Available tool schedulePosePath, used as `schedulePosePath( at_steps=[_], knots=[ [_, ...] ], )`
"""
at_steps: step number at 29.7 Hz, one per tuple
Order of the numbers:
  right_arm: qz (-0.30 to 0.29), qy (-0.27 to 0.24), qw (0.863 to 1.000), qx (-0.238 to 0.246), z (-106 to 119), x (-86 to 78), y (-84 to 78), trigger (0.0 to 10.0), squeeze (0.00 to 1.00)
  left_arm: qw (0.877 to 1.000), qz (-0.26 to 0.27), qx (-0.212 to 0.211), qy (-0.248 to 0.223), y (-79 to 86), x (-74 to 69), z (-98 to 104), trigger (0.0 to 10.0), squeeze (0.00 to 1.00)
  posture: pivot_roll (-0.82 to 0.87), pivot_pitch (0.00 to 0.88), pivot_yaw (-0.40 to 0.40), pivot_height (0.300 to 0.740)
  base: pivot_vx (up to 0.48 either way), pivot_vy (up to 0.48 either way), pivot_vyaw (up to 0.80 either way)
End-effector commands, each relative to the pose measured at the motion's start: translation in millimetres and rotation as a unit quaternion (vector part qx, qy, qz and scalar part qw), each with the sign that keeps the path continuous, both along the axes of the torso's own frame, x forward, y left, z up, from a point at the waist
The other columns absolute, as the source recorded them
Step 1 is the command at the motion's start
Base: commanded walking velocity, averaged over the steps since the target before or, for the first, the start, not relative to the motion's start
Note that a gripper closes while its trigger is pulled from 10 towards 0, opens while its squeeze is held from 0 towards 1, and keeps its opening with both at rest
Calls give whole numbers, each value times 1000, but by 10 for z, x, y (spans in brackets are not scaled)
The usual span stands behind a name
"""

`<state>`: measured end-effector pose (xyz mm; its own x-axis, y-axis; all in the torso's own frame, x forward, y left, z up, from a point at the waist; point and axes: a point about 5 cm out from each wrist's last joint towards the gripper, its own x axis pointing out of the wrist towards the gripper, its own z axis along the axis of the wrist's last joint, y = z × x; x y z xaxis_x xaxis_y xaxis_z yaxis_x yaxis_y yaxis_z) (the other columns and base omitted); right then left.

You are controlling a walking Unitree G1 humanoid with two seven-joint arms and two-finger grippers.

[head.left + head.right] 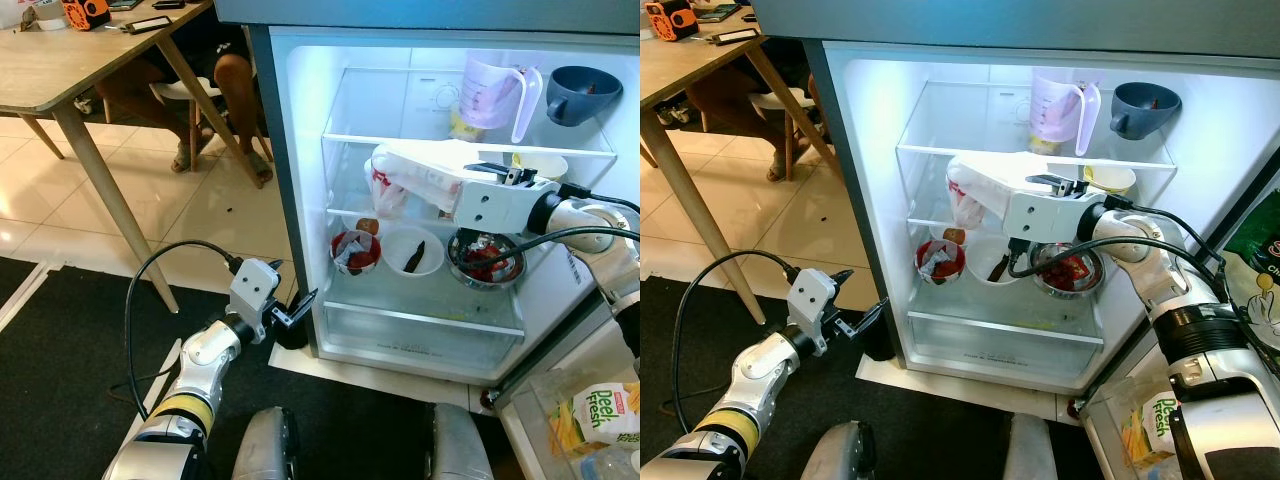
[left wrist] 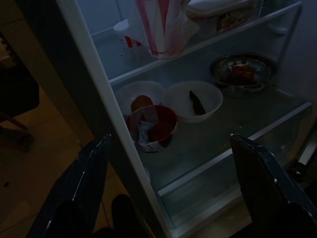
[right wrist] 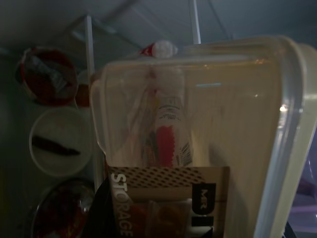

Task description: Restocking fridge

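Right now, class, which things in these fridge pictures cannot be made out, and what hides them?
- Right gripper's fingers: hidden behind the storage container in the right wrist view.
- Container's contents: blurred by its cloudy plastic.
- Plastic bag: its contents hidden by bag and arm, left eye view.
- Juice carton: cut off by the edge.

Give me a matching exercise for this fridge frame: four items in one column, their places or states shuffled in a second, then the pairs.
Items
1. Jug
2. Storage box
3. Red bowl
4. Left gripper

Places or states
A. Held by the right gripper over the middle shelf
B. Lower shelf, beside the white bowl
C. Open, low outside the fridge
D. Top shelf, next to the blue cup

Pairs: 1-D, 2-A, 3-B, 4-C
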<state>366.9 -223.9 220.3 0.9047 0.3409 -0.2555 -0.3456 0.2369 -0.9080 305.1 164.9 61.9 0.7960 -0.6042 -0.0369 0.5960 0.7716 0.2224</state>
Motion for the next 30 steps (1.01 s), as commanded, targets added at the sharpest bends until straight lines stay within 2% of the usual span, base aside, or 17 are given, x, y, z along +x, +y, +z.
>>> schedulePosePath(
  at_steps=[1, 6, 10, 16, 17, 22, 26, 30],
  knots=[
    [-13, -9, 1000, -7, 54, 15, -45, 10000, 0, 1000, -5, -5, -4, -39, -19, -10, 10000, 0, -54, 0, 27, 580, 0, 0, 0],
    [-52, 11, 998, -33, -82, 37, -136, 10000, 0, 1000, -11, -5, -5, -49, -52, -35, 10000, 0, -54, 0, 27, 580, 0, 0, 0],
    [-57, 9, 998, -23, -132, 64, -86, 10000, 0, 1000, -13, -7, -7, -50, -57, -31, 10000, 0, -53, 0, 28, 580, 0, 0, 0],
    [-45, 11, 999, -3, -255, 112, 148, 10000, 0, 1000, -10, -12, -21, -43, -17, 35, 10000, 0, -50, 0, 30, 580, 0, 0, 0],
    [-45, 11, 999, -3, -255, 112, 148, 10000, 0, 1000, -10, -12, -21, -43, -17, 35, 10000, 0, -50, 0, 30, 580, 0, 0, 0],
    [-34, -1, 999, -8, -342, 145, 355, 10000, 0, 999, -16, -18, -39, -61, 9, 106, 10000, 0, -48, 0, 32, 580, 0, 0, 0],
    [-30, -5, 999, 31, -375, 172, 541, 10000, 0, 998, -19, -22, -48, -71, 30, 148, 10000, 0, -48, 0, 32, 580, 0, 0, 0],
    [-40, -18, 999, 18, -383, 205, 576, 10000, 0, 998, -22, -23, -58, -76, 53, 199, 10000, 0, -38, 0, 35, 580, 0, 0, 0]
  ],
)
